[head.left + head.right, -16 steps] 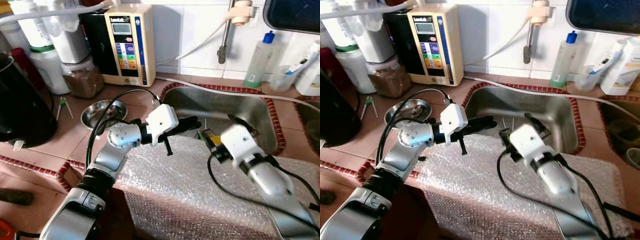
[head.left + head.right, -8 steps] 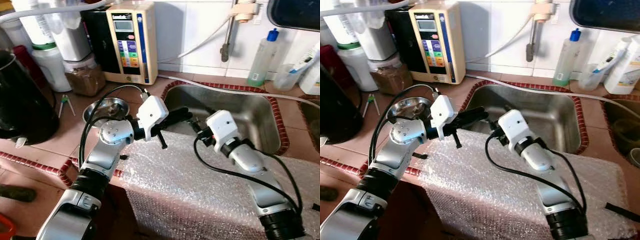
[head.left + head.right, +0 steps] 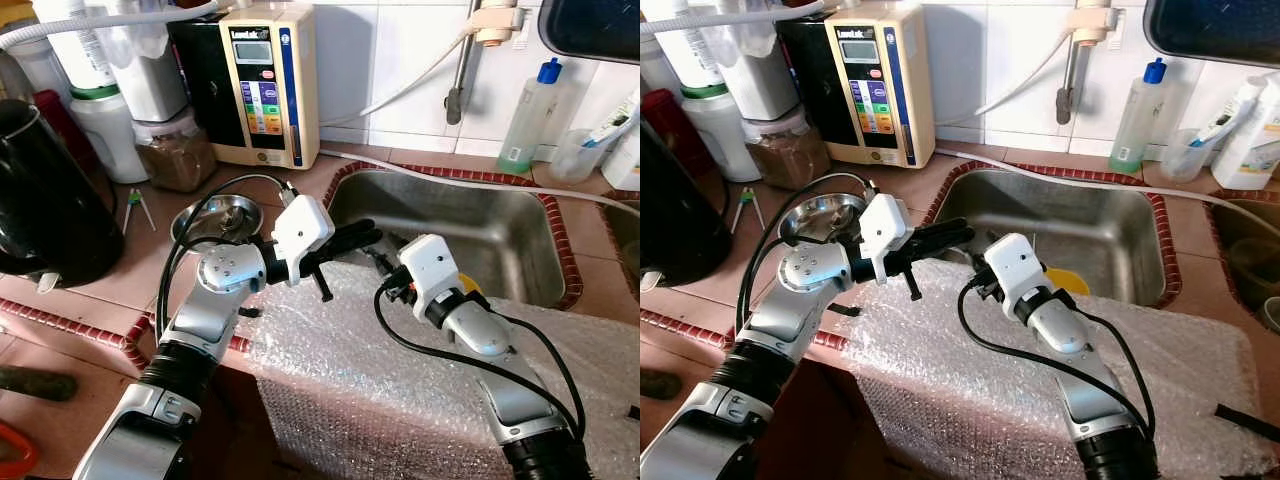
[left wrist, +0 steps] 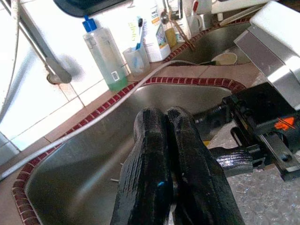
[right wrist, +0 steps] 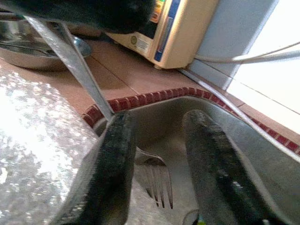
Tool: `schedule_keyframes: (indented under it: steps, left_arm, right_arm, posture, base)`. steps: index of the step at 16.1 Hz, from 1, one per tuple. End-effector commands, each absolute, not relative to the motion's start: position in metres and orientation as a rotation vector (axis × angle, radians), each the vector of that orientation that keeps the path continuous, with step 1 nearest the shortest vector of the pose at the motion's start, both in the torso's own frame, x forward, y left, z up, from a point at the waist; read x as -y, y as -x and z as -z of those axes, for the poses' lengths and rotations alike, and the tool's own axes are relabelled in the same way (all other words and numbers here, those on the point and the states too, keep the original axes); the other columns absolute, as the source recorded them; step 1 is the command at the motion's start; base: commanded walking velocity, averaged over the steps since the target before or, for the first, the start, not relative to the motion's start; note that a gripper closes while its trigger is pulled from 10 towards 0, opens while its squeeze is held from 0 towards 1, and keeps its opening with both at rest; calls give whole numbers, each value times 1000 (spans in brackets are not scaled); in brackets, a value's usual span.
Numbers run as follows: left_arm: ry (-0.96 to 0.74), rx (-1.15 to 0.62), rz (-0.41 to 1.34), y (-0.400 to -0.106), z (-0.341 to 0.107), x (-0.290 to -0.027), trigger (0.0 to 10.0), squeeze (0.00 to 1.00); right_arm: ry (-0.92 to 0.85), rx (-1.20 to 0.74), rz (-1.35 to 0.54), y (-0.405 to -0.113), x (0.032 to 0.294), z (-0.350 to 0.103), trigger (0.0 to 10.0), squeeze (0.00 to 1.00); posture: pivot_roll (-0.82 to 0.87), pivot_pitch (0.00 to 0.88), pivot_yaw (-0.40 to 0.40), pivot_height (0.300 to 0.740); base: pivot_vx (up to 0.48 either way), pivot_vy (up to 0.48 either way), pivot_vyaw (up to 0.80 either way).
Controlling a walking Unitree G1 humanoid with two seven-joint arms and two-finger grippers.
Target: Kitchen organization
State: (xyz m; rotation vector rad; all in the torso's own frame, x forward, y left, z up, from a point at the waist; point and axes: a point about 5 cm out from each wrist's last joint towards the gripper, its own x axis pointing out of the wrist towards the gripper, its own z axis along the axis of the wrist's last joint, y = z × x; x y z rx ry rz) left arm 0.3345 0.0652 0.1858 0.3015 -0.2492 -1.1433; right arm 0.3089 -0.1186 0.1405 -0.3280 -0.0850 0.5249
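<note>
A steel fork hangs tines-down over the near left corner of the sink. My left gripper reaches in from the left and is shut on the top of the fork's handle. Its two black fingers are pressed together. My right gripper is right beside it, open, with one finger touching the fork's lower handle and the other finger apart from it. Something yellow lies in the sink behind the right wrist.
Bubble wrap covers the counter in front of the sink. A steel bowl sits left of the sink, with a black kettle further left. A beige water machine and jars stand at the back wall. A soap bottle stands behind the sink.
My right gripper has swung left across the sink's front edge, up to the left gripper and the fork. The left gripper has held about the same place, still shut.
</note>
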Motion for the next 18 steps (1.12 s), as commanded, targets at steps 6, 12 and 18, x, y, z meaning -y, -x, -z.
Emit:
schedule_keyframes:
  steps: [6, 12, 18]
  left_arm:
    - [-301, 308, 1201, -328, -197, -52, 0, 0]
    - [-292, 310, 1210, -328, -198, -51, 0, 0]
    - [-286, 307, 1204, -327, -198, -51, 0, 0]
  right_arm:
    - [297, 87, -707, -296, 78, -135, 10000, 1000]
    - [264, 126, -688, -309, 74, -144, 1137, 0]
    - [254, 131, -718, -314, 62, -144, 0, 0]
  posture:
    - [21, 0, 92, 740]
    - [22, 0, 99, 740]
    - [35, 0, 87, 740]
  base:
    - [0, 0, 0]
    - [0, 0, 0]
    - [0, 0, 0]
